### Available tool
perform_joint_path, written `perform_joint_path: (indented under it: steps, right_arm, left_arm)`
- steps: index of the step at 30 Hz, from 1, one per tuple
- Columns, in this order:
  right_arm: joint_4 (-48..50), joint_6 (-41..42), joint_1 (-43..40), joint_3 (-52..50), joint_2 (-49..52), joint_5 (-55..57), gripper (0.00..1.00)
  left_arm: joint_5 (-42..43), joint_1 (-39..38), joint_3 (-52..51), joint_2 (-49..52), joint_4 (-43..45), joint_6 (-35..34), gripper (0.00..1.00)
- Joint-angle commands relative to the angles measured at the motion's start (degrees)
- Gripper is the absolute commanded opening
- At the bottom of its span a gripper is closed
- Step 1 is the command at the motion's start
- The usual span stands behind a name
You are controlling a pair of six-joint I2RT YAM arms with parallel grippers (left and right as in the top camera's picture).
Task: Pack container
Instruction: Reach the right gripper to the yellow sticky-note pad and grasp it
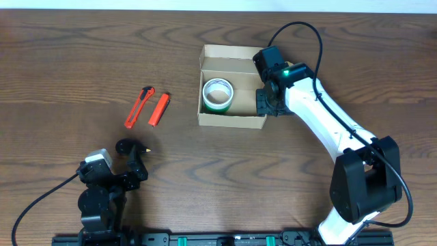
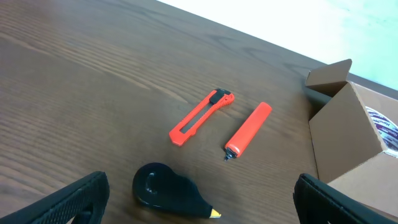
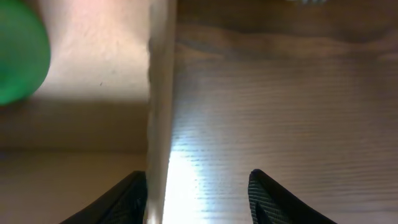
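The container (image 1: 232,121) is a brown cardboard box standing open, its flap lid (image 1: 225,52) folded back; a green-and-white tape roll (image 1: 218,95) lies inside. My right gripper (image 1: 267,102) is open and straddles the box's right wall (image 3: 160,93), one finger inside and one outside (image 3: 198,179); the green roll (image 3: 18,56) shows at the left. My left gripper (image 1: 134,169) is open and empty near the front left, with a black correction-tape dispenser (image 2: 165,190) lying between and just ahead of its fingers (image 2: 200,182).
A red utility knife (image 1: 139,107) and an orange marker (image 1: 158,109) lie side by side left of the box, also in the left wrist view as knife (image 2: 200,116) and marker (image 2: 247,129). The box corner (image 2: 348,137) shows at right.
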Motion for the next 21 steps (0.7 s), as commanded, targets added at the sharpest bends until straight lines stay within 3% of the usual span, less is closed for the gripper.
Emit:
perform_joint_path:
  steps: [1,4,9,17,21]
  right_arm:
    - [-0.6,-1.0,-0.7,4.1,-3.4,-2.9,0.57]
    - [-0.4,-1.5,-1.4,7.0,-7.3,-0.4,0.68]
    - [1.6,-10.6,-5.5,8.0,-10.8,1.8,0.80]
    - [7.6,-24.2,-14.7,8.0,-7.6,-5.7,0.88]
    - [12.2,-33.0,-17.1,8.0,-4.0,-9.5,0.99]
  left_arm:
    - [-0.9,0.2,-1.2,-0.4,0.0,0.9,0.95]
    - [-0.9,0.2,-1.2,-0.4,0.0,0.9,0.95]
    - [-0.9,0.2,-1.2,-0.4,0.0,0.9,0.95]
    - [-0.9,0.2,-1.2,-0.4,0.0,0.9,0.95]
    - [-0.9,0.2,-1.2,-0.4,0.0,0.9,0.95]
